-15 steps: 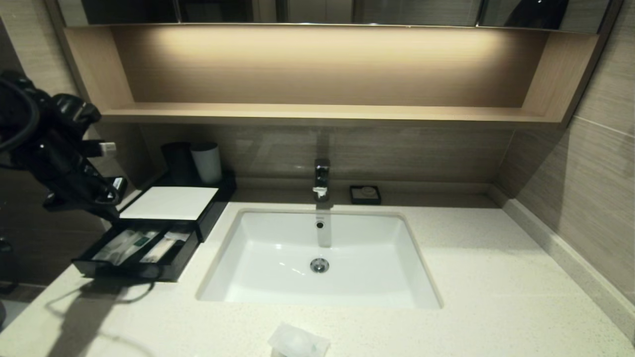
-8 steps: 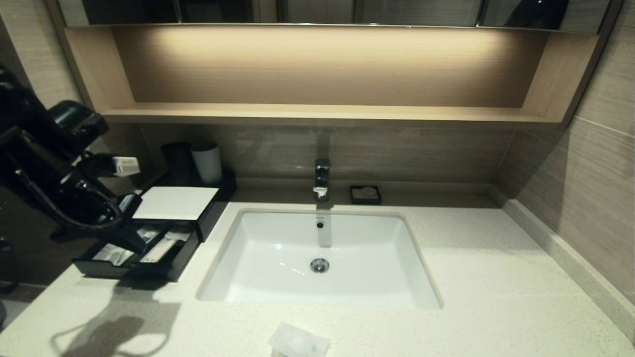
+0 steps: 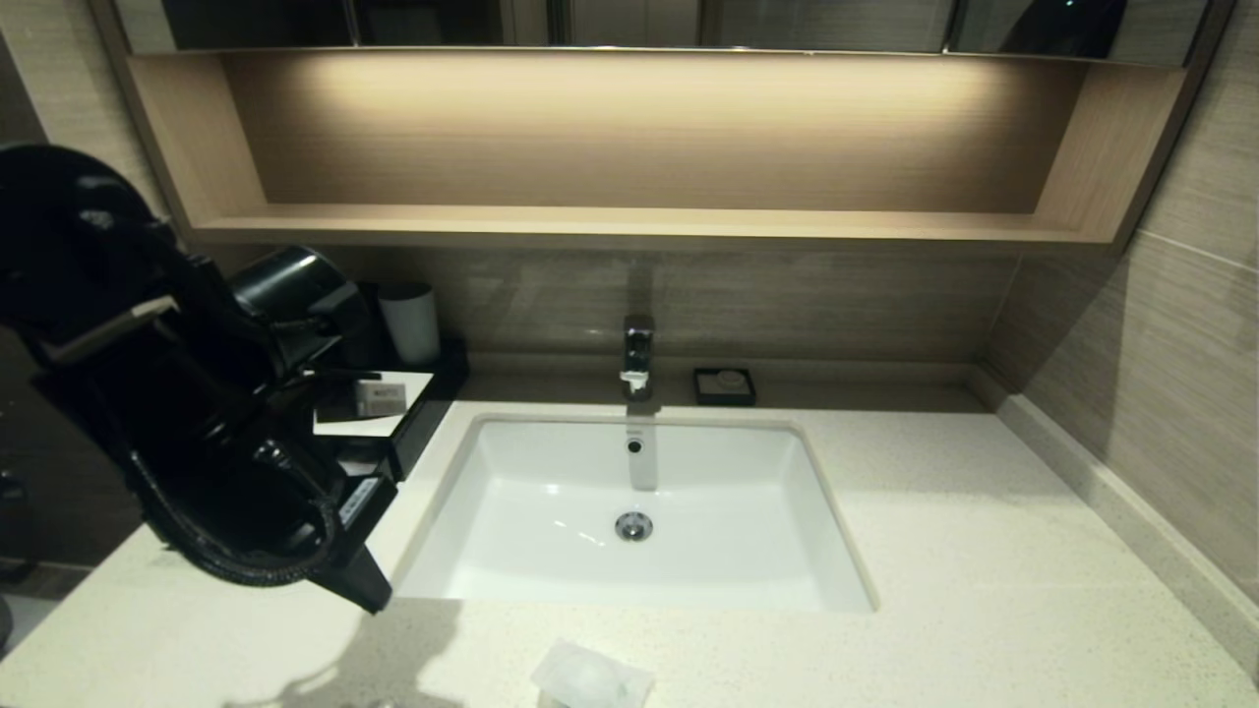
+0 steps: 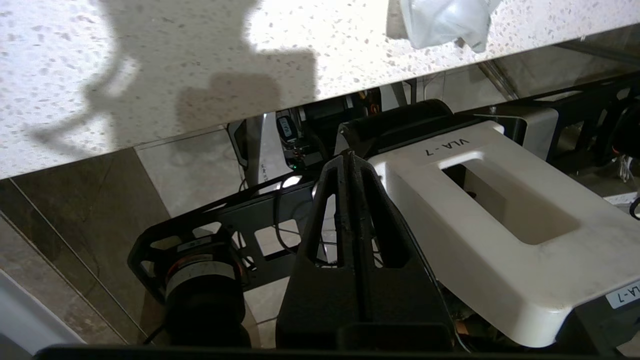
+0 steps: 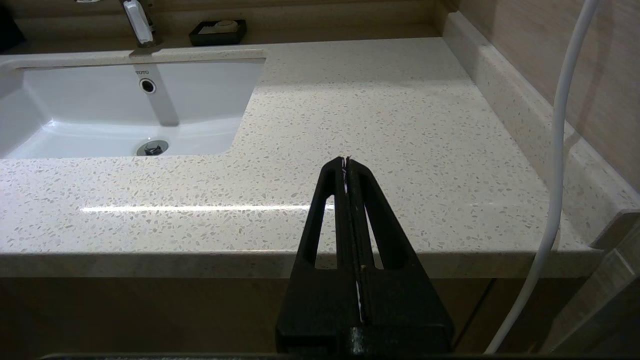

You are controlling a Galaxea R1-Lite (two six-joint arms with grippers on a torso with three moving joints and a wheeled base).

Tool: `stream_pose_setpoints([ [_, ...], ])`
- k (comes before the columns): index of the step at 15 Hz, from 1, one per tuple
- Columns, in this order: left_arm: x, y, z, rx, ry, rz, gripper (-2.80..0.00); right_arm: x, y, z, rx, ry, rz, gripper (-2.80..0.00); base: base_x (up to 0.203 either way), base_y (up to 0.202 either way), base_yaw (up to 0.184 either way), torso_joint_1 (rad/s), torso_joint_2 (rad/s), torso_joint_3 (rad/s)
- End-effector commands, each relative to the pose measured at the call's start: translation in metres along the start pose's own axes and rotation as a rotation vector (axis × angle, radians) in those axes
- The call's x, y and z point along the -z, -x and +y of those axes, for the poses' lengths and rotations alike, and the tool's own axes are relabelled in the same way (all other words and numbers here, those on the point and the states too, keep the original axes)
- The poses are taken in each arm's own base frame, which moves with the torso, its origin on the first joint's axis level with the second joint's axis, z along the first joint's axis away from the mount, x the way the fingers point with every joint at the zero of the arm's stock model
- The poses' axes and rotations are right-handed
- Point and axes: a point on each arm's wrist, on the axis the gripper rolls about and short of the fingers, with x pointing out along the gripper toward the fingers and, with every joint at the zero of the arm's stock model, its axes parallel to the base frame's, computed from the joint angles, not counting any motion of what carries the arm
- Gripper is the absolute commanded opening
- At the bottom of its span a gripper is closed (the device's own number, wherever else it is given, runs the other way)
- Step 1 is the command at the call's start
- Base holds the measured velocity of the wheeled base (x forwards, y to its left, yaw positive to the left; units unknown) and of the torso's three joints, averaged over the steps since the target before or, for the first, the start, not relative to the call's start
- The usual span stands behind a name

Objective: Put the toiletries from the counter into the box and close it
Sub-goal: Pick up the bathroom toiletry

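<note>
Where a second ago the left arm hung back over the far left of the desk (image 3: 944, 551), its gripper (image 4: 350, 162) now points down past the near edge, fingers (image 4: 361, 200) pressed together and holding nothing. In that time the arm has swung across the box (image 3: 418, 418), hiding the open drawer and the sachets that lay in it; only a corner of the white top shows. I judge it is heading for the crinkly packet (image 3: 590, 678), the last item out, lying at the near edge in front of the basin (image 3: 639, 511). Off at the near right, the right gripper (image 5: 346, 162) hangs parked, fingers together.
</note>
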Motion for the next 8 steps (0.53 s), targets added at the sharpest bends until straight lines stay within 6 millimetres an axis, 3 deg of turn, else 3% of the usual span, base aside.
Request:
stream_pose_setpoints([
  [1,0.002,-0.013,-0.022,0.003,-0.016,0.046,-2.80,0.000,0.000,0.000,0.000,0.000,0.002,-2.80,0.000,0.000,0.000,0.000,0.00,0.000],
  [5,-0.010,-0.049,-0.044,-0.094,-0.006,0.099,-2.80,0.000,0.000,0.000,0.000,0.000,0.001,-2.80,0.000,0.000,0.000,0.000,0.00,0.000],
  [8,-0.018,-0.059,-0.052,-0.098,0.050,0.094,-2.80,0.000,0.000,0.000,0.000,0.000,0.001,-2.80,0.000,0.000,0.000,0.000,0.00,0.000],
])
